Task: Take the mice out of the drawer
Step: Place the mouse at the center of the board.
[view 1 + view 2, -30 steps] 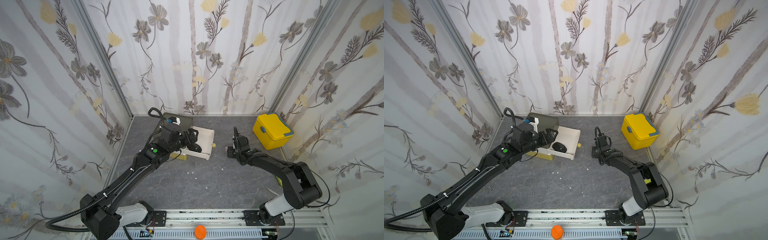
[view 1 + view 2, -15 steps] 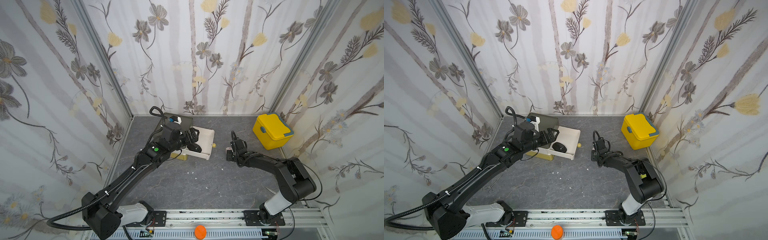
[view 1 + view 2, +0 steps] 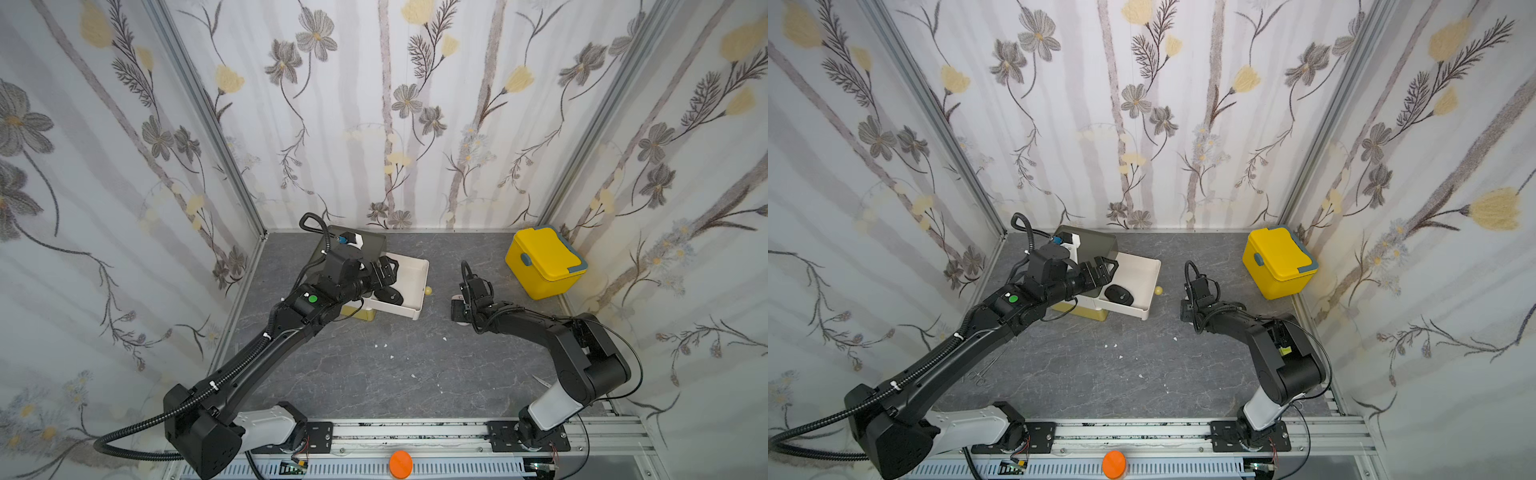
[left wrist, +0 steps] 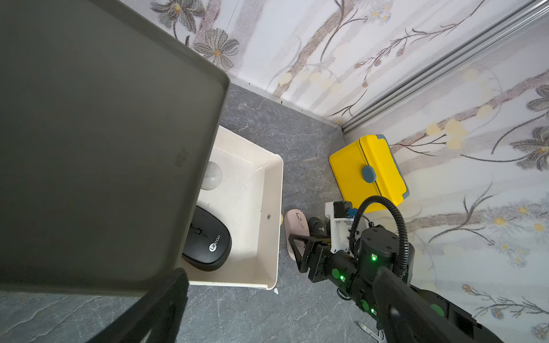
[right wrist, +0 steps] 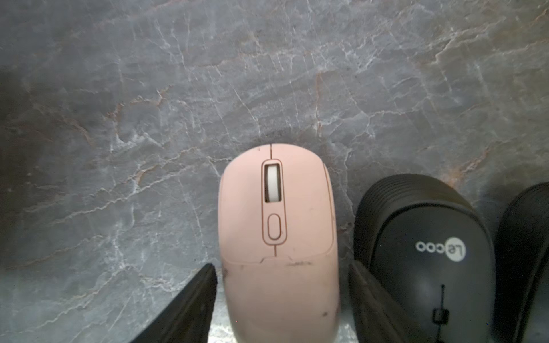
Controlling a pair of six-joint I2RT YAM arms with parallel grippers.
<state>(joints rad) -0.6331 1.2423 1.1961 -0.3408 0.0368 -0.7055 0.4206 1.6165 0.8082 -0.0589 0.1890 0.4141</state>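
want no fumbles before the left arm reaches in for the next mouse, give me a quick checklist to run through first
1. White plastic middle drawer pulled out: ok.
2. Left gripper jaws open above it: ok.
3. Black oval mouse in that drawer, in plain view: ok.
4. Right gripper jaws clear of the pale pink oval mouse: ok, gaps on both sides.
5. Pink mouse resting on the grey marbled table beside a black Lecoo-branded mouse: ok.
6. More mice hidden under the olive-grey top tier: cannot tell.
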